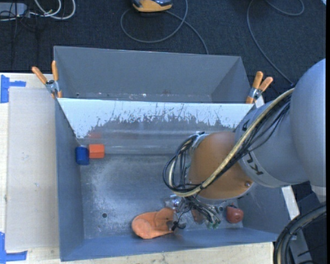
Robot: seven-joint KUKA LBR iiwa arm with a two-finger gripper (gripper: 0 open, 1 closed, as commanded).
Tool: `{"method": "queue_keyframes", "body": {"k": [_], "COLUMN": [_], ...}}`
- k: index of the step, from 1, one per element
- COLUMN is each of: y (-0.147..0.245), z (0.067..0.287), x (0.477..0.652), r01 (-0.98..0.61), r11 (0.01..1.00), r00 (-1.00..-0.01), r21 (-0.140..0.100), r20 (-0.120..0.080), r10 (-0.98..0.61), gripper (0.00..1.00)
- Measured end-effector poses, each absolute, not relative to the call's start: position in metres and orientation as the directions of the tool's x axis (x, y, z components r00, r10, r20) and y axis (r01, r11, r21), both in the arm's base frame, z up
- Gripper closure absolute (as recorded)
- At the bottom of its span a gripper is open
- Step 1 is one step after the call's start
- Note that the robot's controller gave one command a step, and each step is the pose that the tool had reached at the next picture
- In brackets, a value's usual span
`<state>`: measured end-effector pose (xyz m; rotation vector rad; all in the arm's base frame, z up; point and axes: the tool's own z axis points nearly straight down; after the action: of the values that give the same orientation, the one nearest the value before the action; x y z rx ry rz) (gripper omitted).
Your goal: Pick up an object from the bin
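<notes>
One pincer [181,218] is hanging low in the bin [71,213], close to the near wall and a little right of the middle. Its tip is sitting at the right end of an orange lump [148,225], a flat, soft-looking, rounded piece that is lying on the floor along the near wall. The pincer is meeting or just overlapping that end, but I cannot tell how far open it is or whether it is gripping the lump, since dark wiring and small parts are crowding the tip.

Just right of the pincer, a small red thing [234,214] is lying on the floor near the near-right corner, apart from the lump. Above the pincer the wrist's orange cover [220,164] is bulging over the right half of the bin, with black and yellow cables [179,169] looping round its left side. The grey arm [302,136] is reaching in from the right over the rim.

Well apart from all this, against the left wall toward the far side, a blue cylinder [82,155] and an orange block [97,150] are lying side by side, touching, the block on the right.
</notes>
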<state>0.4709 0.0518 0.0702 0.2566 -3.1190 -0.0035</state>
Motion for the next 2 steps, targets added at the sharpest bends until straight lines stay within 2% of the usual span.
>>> {"method": "queue_keyframes", "body": {"k": [2], "y": [0.0581], "z": [0.0708], "x": [0.475], "r01": [-0.149], "r11": [0.989], "r00": [-0.989], "r21": [0.003], "r20": [0.013], "r10": [-0.149], "gripper": [1.0]}}
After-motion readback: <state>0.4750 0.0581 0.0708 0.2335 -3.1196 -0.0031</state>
